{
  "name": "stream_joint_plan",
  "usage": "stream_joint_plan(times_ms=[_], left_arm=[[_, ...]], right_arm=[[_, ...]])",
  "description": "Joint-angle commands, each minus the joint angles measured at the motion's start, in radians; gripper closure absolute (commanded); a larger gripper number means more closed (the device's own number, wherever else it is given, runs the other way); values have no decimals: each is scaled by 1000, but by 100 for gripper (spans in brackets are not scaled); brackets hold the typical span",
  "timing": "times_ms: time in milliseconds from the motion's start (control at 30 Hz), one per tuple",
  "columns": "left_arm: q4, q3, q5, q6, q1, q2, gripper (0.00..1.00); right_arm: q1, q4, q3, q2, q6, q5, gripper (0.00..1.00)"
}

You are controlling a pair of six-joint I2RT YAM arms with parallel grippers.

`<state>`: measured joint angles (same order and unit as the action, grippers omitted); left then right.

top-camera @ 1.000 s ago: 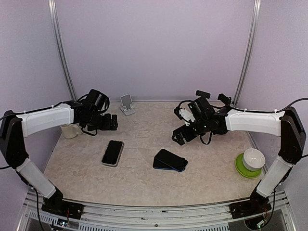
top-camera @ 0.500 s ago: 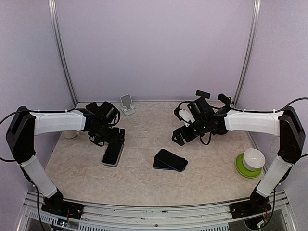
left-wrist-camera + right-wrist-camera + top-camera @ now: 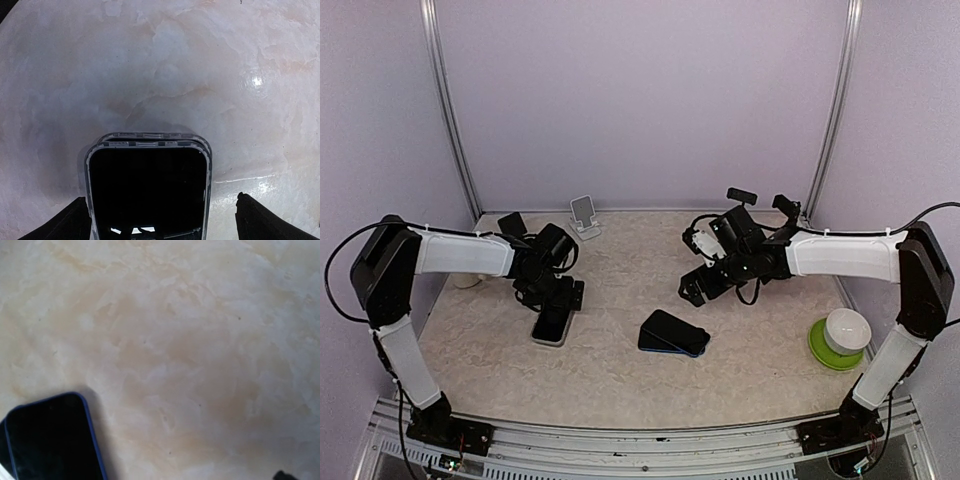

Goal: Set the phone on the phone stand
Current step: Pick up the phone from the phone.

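Left gripper jaws spread wide, straddling clear-cased phone lying flat on table. Fingers clear of both phone edges, nothing held. Phone stand well apart, farther out than gripper. Right gripper wide, empty.

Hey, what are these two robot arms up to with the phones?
The left arm's tool hangs open over a phone in a clear case lying flat on the table, a finger on each side, not gripping it. The right arm's tool, also open, hovers near a second, blue-edged phone. The small white phone stand at the back holds no phone yet.
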<state>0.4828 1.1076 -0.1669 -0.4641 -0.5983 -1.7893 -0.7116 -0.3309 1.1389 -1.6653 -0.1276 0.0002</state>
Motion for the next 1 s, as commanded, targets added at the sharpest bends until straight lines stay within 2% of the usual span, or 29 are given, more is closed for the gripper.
stream_joint_plan(times_ms=[0,367,600,967], left_arm=[[-27,-3,-2,0,19,-18,3],[-39,8,5,21,48,-51,5],[-38,29,10,37,49,-74,10],[-38,26,15,55,51,-45,34]], right_arm=[[-7,15,-16,-6,5,15,0],[-7,26,-25,-7,5,12,0],[-8,24,-25,-7,3,13,0],[-7,19,-18,-8,3,11,0]])
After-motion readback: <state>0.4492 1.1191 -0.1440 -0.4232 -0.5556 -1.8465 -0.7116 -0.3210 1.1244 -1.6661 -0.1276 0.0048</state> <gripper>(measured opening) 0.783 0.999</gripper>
